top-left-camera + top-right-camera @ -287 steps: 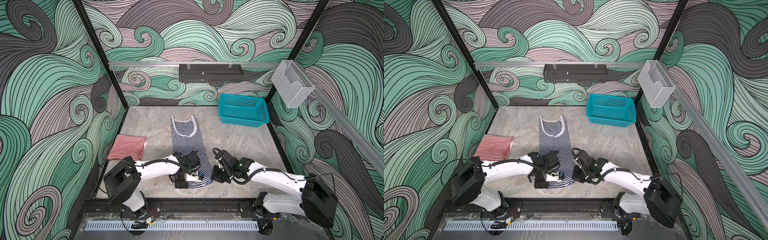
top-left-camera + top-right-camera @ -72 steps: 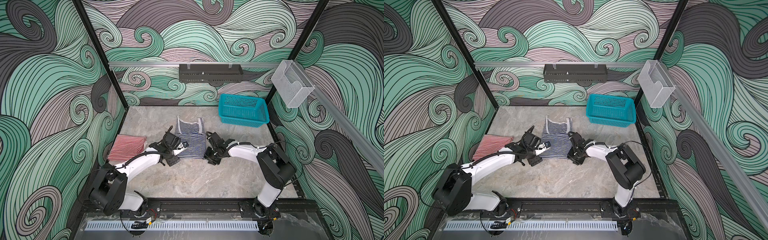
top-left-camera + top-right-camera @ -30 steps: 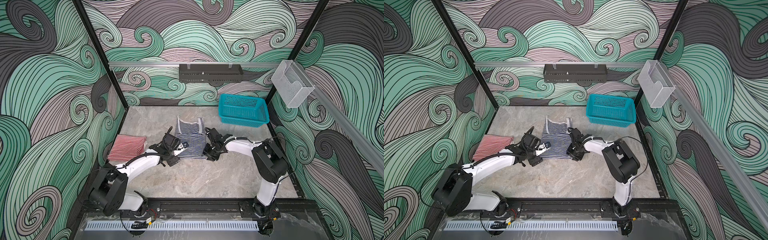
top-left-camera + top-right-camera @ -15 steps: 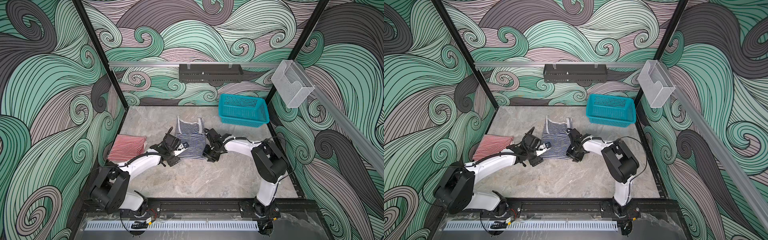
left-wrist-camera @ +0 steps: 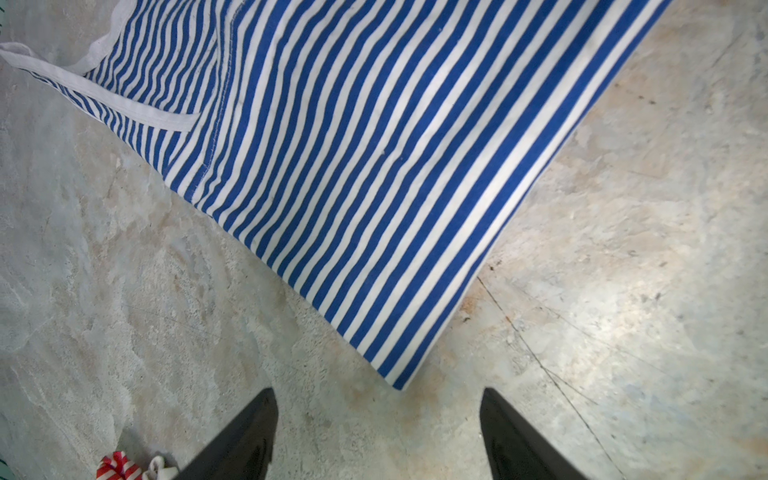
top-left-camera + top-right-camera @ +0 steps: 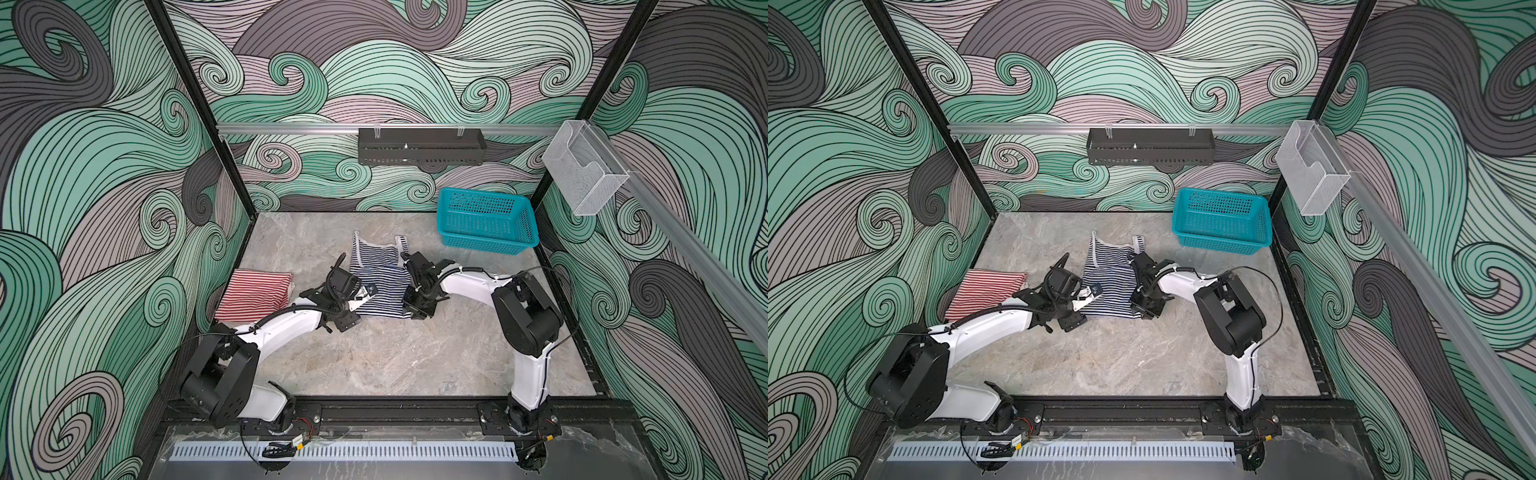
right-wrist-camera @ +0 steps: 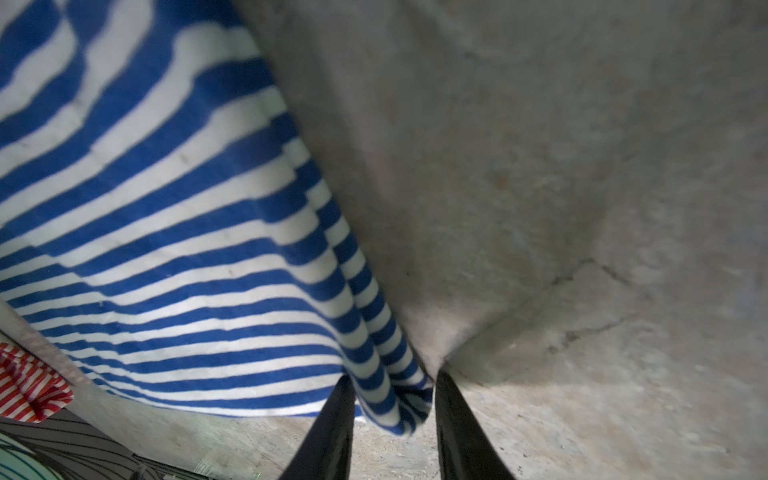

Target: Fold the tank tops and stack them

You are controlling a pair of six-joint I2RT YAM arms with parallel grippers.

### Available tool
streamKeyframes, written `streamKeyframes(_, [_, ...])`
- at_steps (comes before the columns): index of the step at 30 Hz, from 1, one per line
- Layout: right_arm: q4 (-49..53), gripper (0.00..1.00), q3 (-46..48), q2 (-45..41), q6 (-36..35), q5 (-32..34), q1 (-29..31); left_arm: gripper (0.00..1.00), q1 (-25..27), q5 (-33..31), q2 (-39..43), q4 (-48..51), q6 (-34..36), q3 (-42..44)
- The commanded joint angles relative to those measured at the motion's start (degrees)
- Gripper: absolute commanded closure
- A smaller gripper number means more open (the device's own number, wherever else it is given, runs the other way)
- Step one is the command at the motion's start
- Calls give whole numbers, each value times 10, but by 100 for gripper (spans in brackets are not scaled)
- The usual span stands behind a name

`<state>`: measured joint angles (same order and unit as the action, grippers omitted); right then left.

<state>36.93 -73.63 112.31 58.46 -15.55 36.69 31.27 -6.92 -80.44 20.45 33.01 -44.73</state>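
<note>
The grey marbled desk [image 6: 374, 365] carries everything. The teal basket [image 6: 486, 245] stands well beyond the right claw [image 6: 417, 308], toward the back wall, and has no part in this.

The navy-and-white tank top [image 6: 380, 286] lies between the two claws, doubled over on itself with its straps on the far side. The red-and-white tank top [image 6: 253, 293] sits as a folded packet on the outer side of the left claw [image 6: 366, 291], apart from the navy one.

The right claw is closing on the near corner of the navy-and-white tank top on its own side, and the cloth fills the gap between its jaws. The left claw hangs wide and empty just off the opposite near corner.

By my reading, the red top is done and the navy one is mid-fold, with the corner grasps being set up. The next move calls for the left claw to drop onto its corner and close. Both claws would then have to rise and travel together, or the knit will skew or sag in the middle. After that, stacking remains.

The top views show both tops and both arms, but the right arm's body hides its jaws. The right wrist view shows the cloth bunched and tented up into the jaws. The left wrist view shows bare desk between its fingertips [image 5: 257, 419] and the striped corner just short of them.
</note>
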Motion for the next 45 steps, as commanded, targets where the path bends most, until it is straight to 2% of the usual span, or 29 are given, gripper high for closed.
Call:
streamKeyframes(1, [63, 66, 4, 8, -13, 29, 6, 20, 1, -3, 9, -7, 3, -1])
streamKeyframes(20, [59, 68, -23, 48, -15, 39, 11, 21, 2, -5, 2, -11, 1, -7])
streamKeyframes(30, [65, 75, -37, 55, -21, 48, 11, 21, 2, -2, 3, -12, -5, -3])
streamKeyframes(35, [65, 84, -39, 56, -27, 55, 10, 21, 1, 2, 0, -10, -5, -5])
streamKeyframes(38, [66, 86, -37, 50, -34, 61, 11, 21, 1, 7, -5, -9, -6, -7])
streamKeyframes(42, [59, 87, -25, 27, -42, 64, 11, 20, 1, 22, -26, -1, -5, -15])
streamKeyframes(45, [58, 92, -13, 0, -52, 70, 12, 19, 1, 57, -47, 31, -1, -37])
